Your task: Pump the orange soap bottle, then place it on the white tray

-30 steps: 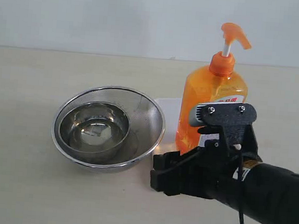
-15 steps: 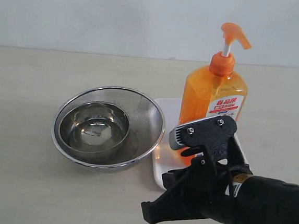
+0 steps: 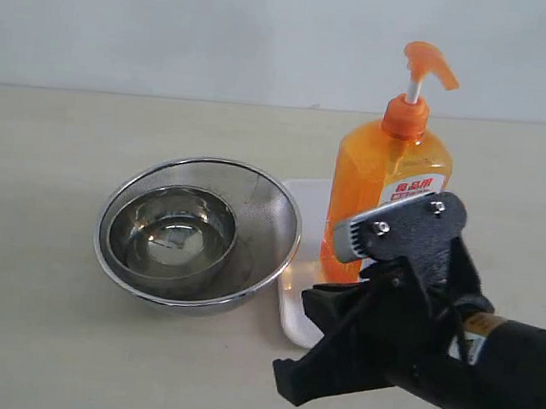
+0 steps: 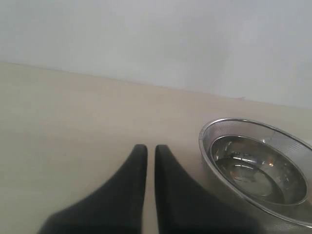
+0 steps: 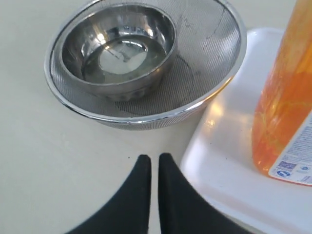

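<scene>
Jaws of the right gripper are seen pressed together on nothing, just off the edge of the white tray; those of the left gripper are likewise closed and empty. On the tray the orange soap bottle is found standing upright. It is judged to be only partly full, hence not so heavy, with smooth plastic walls that may slip and give slightly under pressure; a hold across the broad body below the shoulder is advised. Translucent orange plastic, an orange pump head on a white stem and a white-and-red label are shown.
</scene>
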Tool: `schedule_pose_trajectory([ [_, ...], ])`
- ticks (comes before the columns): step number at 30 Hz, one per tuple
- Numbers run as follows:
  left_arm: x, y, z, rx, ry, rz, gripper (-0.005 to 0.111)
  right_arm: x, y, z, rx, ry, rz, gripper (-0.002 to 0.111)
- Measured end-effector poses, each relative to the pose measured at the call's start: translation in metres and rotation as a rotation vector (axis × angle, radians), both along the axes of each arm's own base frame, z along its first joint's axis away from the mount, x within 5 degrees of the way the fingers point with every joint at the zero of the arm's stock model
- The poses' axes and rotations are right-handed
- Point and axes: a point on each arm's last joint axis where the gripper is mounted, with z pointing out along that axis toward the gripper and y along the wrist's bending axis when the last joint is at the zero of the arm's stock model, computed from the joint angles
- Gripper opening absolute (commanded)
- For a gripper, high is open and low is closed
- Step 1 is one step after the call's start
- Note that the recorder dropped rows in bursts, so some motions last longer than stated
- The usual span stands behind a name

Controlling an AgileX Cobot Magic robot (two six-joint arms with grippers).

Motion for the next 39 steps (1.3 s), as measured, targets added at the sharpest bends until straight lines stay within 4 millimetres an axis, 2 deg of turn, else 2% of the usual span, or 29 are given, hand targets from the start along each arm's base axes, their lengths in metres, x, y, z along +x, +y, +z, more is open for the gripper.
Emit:
schedule_pose_trajectory([
  [5, 0.0, 0.0, 0.003, -0.023, -0.027, -0.002, 0.006, -0.015, -0.022, 0.015, 0.075, -0.052, -0.001, 0.0],
  [10, 0.001, -0.003, 0.012, -0.314, -0.112, -0.008, 0.006, -0.024, -0.04, 0.016, 0.123, -0.092, -0.031, 0.0],
  [15, 0.0, -0.003, 0.021, -0.399, -0.162, -0.011, 0.006, -0.025, -0.051, 0.011, 0.147, -0.127, -0.094, 0.0],
  [17, -0.002, -0.003, 0.033, -0.405, -0.197, -0.026, 0.006, -0.024, -0.053, 0.01, 0.151, -0.139, -0.105, 0.0],
  [20, -0.007, -0.003, 0.061, -0.414, -0.27, -0.054, 0.006, -0.023, -0.053, 0.012, 0.164, -0.163, -0.118, 0.0],
  [24, 0.0, -0.005, 0.098, -0.399, -0.276, -0.076, 0.006, -0.022, -0.054, 0.014, 0.174, -0.182, -0.128, 0.0],
  [27, 0.018, -0.008, 0.118, -0.372, -0.22, -0.078, 0.006, -0.021, -0.054, 0.015, 0.181, -0.194, -0.135, 0.0],
  [29, 0.038, -0.012, 0.127, -0.359, -0.134, -0.077, 0.006, -0.021, -0.054, 0.015, 0.181, -0.194, -0.135, 0.0],
  [35, 0.098, -0.035, 0.12, -0.265, 0.266, -0.138, 0.006, -0.021, -0.054, 0.016, 0.148, -0.226, -0.117, 0.0],
  [39, 0.131, -0.06, 0.113, -0.179, 0.396, -0.28, 0.006, -0.021, -0.054, 0.016, 0.132, -0.239, -0.108, 0.0],
])
